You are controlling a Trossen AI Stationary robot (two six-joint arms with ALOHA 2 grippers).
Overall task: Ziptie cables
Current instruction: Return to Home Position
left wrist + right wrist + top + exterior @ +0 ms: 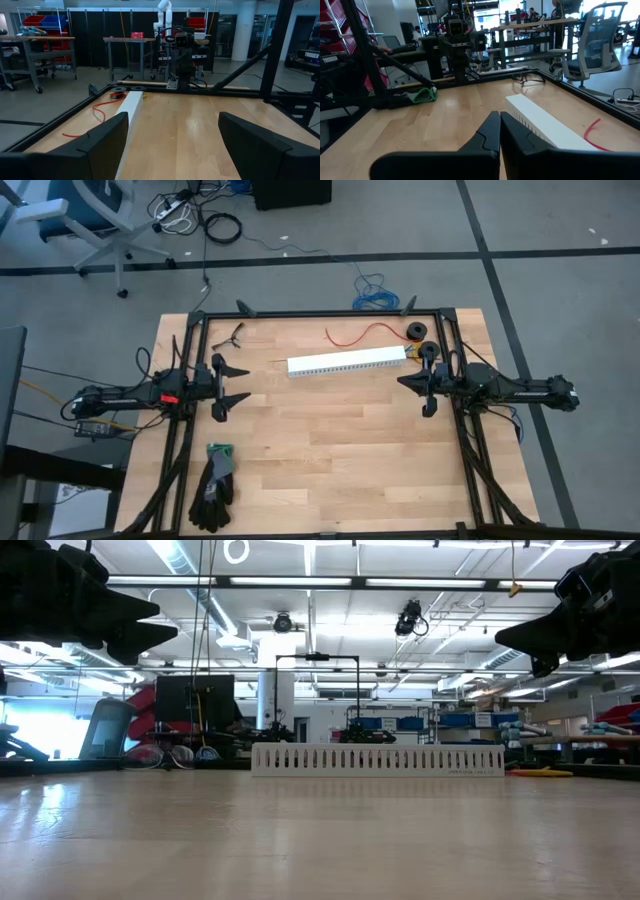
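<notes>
The bundle of coloured cables does not show plainly; only a bit of yellow [411, 352] lies at the right end of a white slotted channel [347, 363]. The channel lies flat on the far half of the wooden table [330, 450]. My left gripper [247, 384] hovers open and empty at the table's left, its fingers pointing toward the right edge [172, 145]. My right gripper [400, 381] hovers shut and empty at the table's right, pointing toward the left edge [500, 120]. Both are above the tabletop in the low view.
A single red wire [360, 335] lies behind the channel, with two black rolls [414, 331] near its right end. A small dark item [233, 333] lies at the far left corner. Black gloves with green cuffs [215, 480] lie at the near left. A black frame [320, 313] rims the table.
</notes>
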